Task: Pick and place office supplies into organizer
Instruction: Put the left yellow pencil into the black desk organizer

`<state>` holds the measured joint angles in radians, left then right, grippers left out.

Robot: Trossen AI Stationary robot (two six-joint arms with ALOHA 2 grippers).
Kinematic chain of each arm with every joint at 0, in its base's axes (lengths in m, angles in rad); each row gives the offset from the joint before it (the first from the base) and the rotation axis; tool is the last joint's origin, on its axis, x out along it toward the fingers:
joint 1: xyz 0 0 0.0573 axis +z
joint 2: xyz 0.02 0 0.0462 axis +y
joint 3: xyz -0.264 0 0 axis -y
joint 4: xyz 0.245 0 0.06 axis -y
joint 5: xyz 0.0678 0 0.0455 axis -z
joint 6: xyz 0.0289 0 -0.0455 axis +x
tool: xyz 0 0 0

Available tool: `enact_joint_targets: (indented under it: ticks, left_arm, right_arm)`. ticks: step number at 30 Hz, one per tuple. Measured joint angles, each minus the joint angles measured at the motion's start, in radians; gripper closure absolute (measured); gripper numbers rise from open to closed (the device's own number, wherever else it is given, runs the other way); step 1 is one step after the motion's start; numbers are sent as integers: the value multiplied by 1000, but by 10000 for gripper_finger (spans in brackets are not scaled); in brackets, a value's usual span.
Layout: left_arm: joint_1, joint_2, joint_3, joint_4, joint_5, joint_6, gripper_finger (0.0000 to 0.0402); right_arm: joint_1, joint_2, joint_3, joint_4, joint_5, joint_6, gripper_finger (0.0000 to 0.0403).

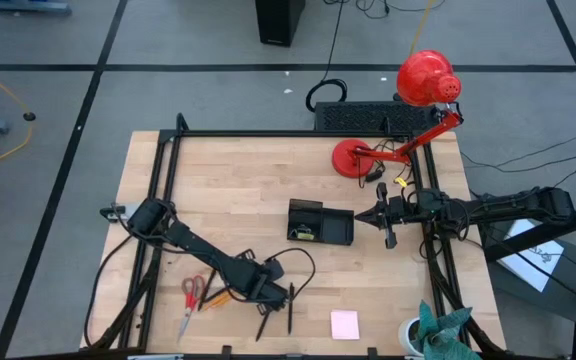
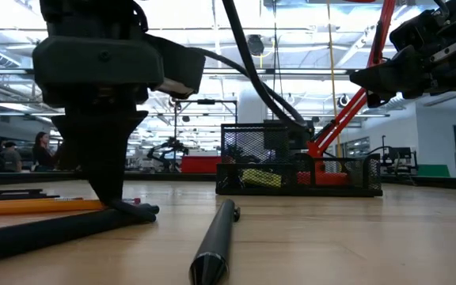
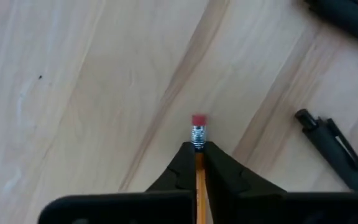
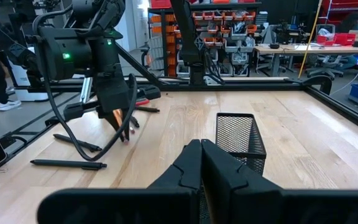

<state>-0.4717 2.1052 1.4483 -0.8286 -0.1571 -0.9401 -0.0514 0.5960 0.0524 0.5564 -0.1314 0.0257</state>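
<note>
- On the wooden table (image 1: 238,180), near its front left corner, red-handled scissors (image 1: 190,295) lie flat, blades pointing toward the front edge.
- Just right of the scissors, the left gripper (image 1: 271,292) is down at the tabletop, at the end of its arm reaching in from the left side.
- Its jaws are closed tight on an orange pencil (image 3: 199,163); in the left wrist view the pencil runs between the two fingers, and its metal band and pink eraser stick out past the tips.
- In the low view the same pencil (image 2: 38,207) lies level along the wood, and the gripper's fingers (image 2: 113,178) come down to the table at its end.
- Two black pens (image 1: 290,310) lie beside the left gripper, toward the front edge; one pen (image 2: 216,241) fills the foreground of the low view.
- A pink sticky-note pad (image 1: 344,324) lies flat near the front edge, right of the pens.
- The organizer (image 1: 320,223), a black mesh tray, stands near the table's middle, well apart from the left gripper; something yellow-green (image 2: 261,178) shows inside it through the mesh.
- Just right of the organizer, the right gripper (image 1: 376,215) is raised above the table, its jaws pressed together and holding nothing; its wrist view shows the mesh tray (image 4: 240,134) just ahead.
- A red lamp (image 1: 408,115) stands at the back right, its base on the table.
</note>
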Motion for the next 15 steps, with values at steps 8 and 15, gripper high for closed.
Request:
enact_joint_targets:
  ticks: [8, 15]
  left_arm:
    - [-3, -10, 0, 51, -59, 59, 394]
    - [8, -12, -2, 154, -114, 137, 381]
  right_arm:
    - [0, 0, 0, 0, 0, 0, 399]
    - [0, 0, 0, 0, 0, 0, 399]
